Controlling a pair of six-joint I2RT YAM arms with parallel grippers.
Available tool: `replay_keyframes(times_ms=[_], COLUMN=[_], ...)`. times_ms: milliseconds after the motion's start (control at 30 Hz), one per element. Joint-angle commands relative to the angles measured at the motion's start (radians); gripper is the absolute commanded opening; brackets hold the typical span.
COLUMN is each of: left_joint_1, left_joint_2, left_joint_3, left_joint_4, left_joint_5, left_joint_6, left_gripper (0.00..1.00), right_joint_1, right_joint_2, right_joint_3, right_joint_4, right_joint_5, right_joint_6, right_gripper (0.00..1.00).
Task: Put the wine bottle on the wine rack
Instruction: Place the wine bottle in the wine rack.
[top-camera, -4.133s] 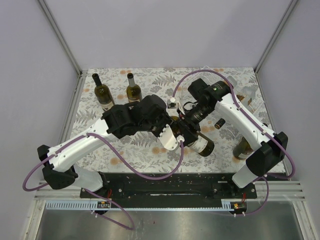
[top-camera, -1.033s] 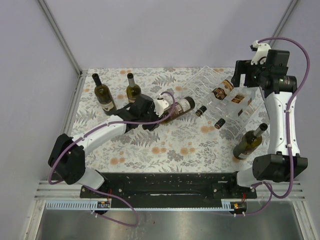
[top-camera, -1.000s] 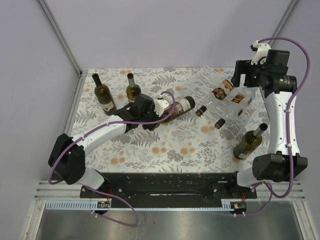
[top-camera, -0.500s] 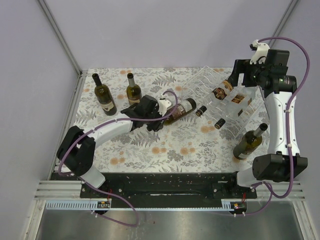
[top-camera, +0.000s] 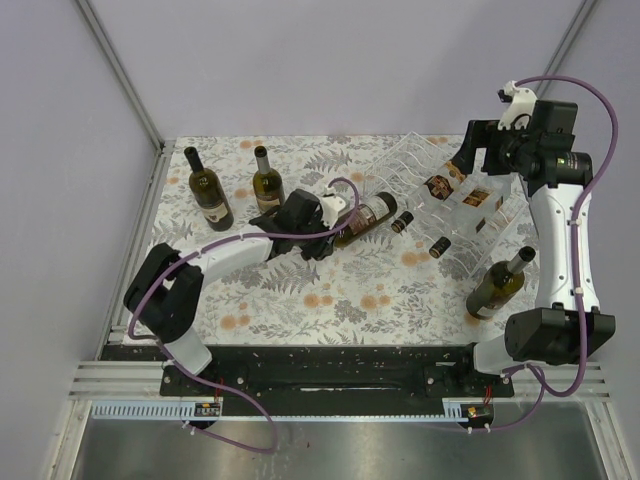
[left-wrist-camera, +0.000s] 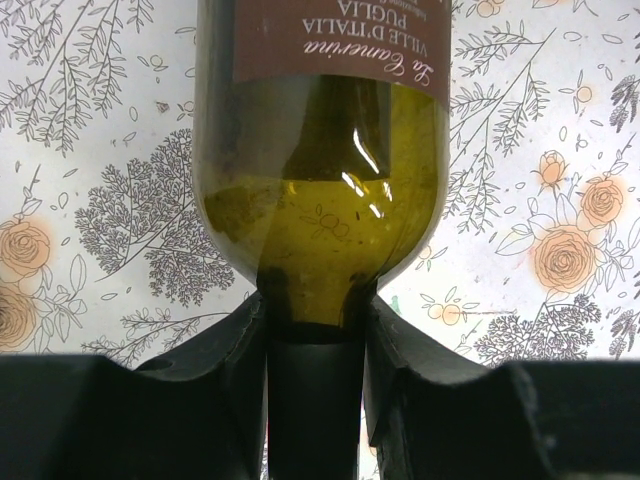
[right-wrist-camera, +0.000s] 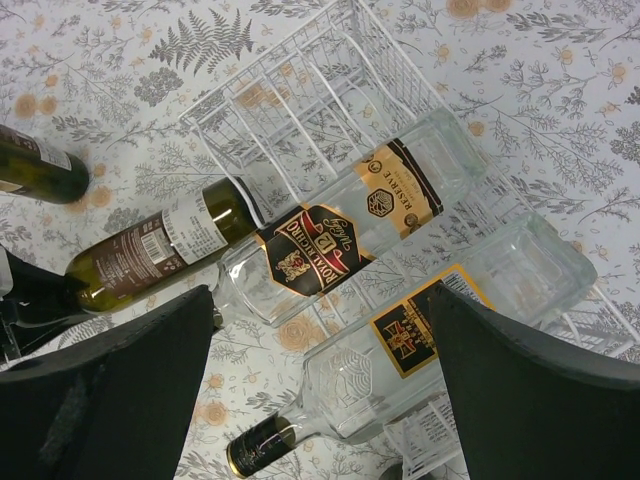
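My left gripper (top-camera: 326, 216) is shut on the neck of the wine bottle (top-camera: 362, 213), a dark green bottle with a brown label, held almost level with its base pointing right. In the left wrist view the neck sits squeezed between both fingers (left-wrist-camera: 232, 360) of that gripper (left-wrist-camera: 315, 345), and the bottle's shoulder (left-wrist-camera: 320, 200) fills the view above the patterned cloth. The base is close to the left end of the clear wine rack (top-camera: 412, 162). My right gripper (top-camera: 478, 150) hangs open above the rack (right-wrist-camera: 300, 105), nothing between its fingers (right-wrist-camera: 110, 400), with the wine bottle (right-wrist-camera: 140, 262) at its lower left.
Two clear liquor bottles (top-camera: 441, 185) (top-camera: 478, 197) lie in the rack, also seen from the right wrist (right-wrist-camera: 340, 235) (right-wrist-camera: 420, 335). Two green bottles (top-camera: 205, 188) (top-camera: 267, 180) stand at the back left. Another green bottle (top-camera: 497, 287) stands at the right. White walls enclose the table.
My left arm has carried the wine bottle a little to the right, toward the rack, its elbow swinging inward. The right gripper stays open above the rack, shifted slightly left.
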Motion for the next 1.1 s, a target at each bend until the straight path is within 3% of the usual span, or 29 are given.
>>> replay_keyframes(times_ms=[0,1067], left_joint_1=[0.004,-0.021], left_joint_2=[-0.01,0.083], left_joint_3=[0.08,0.169], left_joint_4=[0.186,0.208], left_joint_5=[0.034,0.057], left_joint_6=[-0.02,-0.035], left_gripper=[0.0,0.0], right_joint_1=[0.002,0.0], right_joint_2=[-0.045,-0.079], right_joint_3=[-0.015,-0.104], right_joint_4=[0.041,0.069], right_joint_5=[-0.029,-0.049], right_joint_6=[0.013,-0.005], right_gripper=[0.96,0.97])
